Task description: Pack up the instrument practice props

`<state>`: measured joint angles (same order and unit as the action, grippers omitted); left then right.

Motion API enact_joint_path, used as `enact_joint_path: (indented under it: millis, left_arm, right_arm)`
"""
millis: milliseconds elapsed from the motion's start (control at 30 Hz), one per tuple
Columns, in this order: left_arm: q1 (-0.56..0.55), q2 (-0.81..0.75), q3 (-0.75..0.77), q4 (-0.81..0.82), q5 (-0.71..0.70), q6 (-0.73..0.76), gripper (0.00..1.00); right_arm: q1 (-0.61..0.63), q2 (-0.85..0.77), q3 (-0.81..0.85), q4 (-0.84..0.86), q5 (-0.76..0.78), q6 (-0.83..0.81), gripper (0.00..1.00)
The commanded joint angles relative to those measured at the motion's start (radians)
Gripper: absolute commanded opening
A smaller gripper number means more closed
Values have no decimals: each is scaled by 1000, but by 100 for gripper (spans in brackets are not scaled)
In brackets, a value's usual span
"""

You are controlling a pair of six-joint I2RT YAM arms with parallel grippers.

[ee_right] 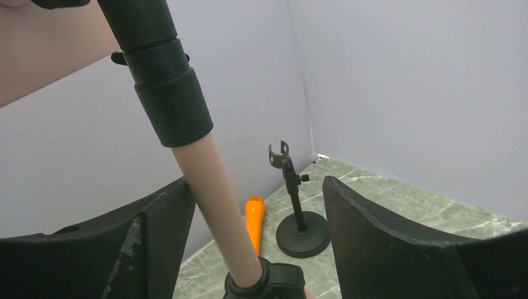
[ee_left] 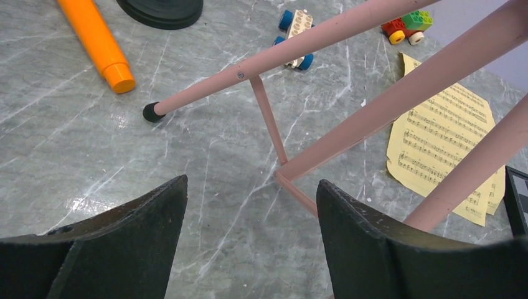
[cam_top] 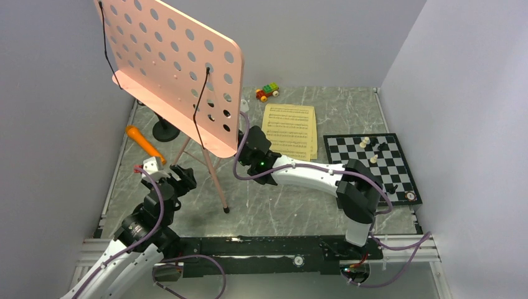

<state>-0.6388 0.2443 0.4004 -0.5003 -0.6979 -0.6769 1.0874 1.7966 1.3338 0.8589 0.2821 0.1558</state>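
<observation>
The tall pink perforated music stand [cam_top: 177, 68] stands on its tripod at the left middle. My right gripper [cam_top: 248, 146] is open around its pink pole [ee_right: 215, 205], which lies close against one finger; in the right wrist view the gripper [ee_right: 255, 182] has nothing clamped. My left gripper [cam_top: 183, 176] is open and empty over bare table in front of the tripod legs [ee_left: 268, 59]; it also shows in the left wrist view [ee_left: 252, 184]. The orange microphone [cam_top: 144, 142] lies at the left. The black mic stand [cam_top: 165, 131] is beside it. The yellow sheet music [cam_top: 290, 129] lies right of the stand.
A chessboard with pieces [cam_top: 398, 180] lies at the right. A colourful block car [cam_top: 267, 92] sits at the back, and a white one [ee_left: 297, 28] is near the tripod. Grey walls enclose the table on three sides.
</observation>
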Motion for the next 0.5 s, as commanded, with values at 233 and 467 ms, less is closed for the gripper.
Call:
enact_joint_path:
  millis: [233,467]
  left_arm:
    - [-4,-13,31,-11,-14,-10,79]
    - [-4,-21,31,-23,-15,-15,78]
  right_arm:
    - [6,44,107,54,10,-73,68]
    - [6,57,126,52,-18,-82,54]
